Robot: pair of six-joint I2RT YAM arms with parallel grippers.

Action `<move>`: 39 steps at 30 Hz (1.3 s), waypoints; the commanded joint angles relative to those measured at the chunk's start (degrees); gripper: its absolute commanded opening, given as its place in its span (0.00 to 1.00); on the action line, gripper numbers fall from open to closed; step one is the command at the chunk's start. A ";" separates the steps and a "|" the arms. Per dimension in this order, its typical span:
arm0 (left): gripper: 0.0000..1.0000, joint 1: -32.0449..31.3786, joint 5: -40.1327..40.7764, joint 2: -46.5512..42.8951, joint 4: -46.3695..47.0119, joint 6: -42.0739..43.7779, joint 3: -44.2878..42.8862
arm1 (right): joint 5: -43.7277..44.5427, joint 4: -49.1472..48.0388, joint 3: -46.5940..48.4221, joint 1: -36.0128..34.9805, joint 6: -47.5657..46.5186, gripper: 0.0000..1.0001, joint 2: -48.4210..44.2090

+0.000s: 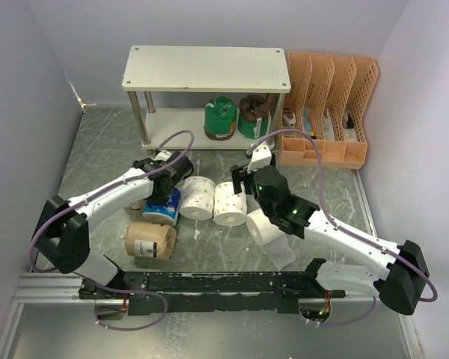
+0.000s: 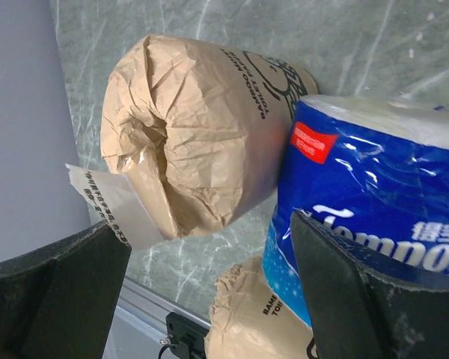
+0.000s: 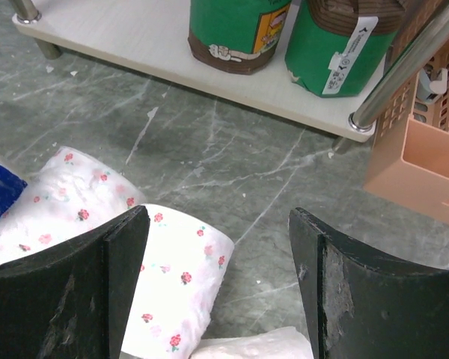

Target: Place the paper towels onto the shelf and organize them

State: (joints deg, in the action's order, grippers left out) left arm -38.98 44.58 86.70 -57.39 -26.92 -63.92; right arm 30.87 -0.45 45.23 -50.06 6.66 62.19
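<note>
Left claw gapes wide over a tan roll, the blue roll touching it at 4 o'clock; closing may pinch both. Right claw, wide, hovers over 2 dotted rolls; shelf at 12 o'clock.
</note>
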 commanded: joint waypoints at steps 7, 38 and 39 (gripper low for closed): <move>0.96 5.41 -3.83 -1.36 6.19 2.50 1.45 | 0.45 0.18 -1.25 -0.01 0.70 0.75 -0.12; 0.07 6.53 -11.93 3.74 8.64 5.80 1.00 | 0.88 0.38 -1.90 -0.02 0.94 0.74 0.62; 0.07 6.12 -11.43 3.83 8.23 5.70 0.73 | 0.86 0.36 -1.95 -0.05 0.95 0.74 0.56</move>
State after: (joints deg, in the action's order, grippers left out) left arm -31.59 37.93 88.31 -50.81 -19.51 -62.50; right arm 30.87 0.36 43.81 -50.06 7.31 62.78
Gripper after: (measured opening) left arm 0.649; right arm 0.740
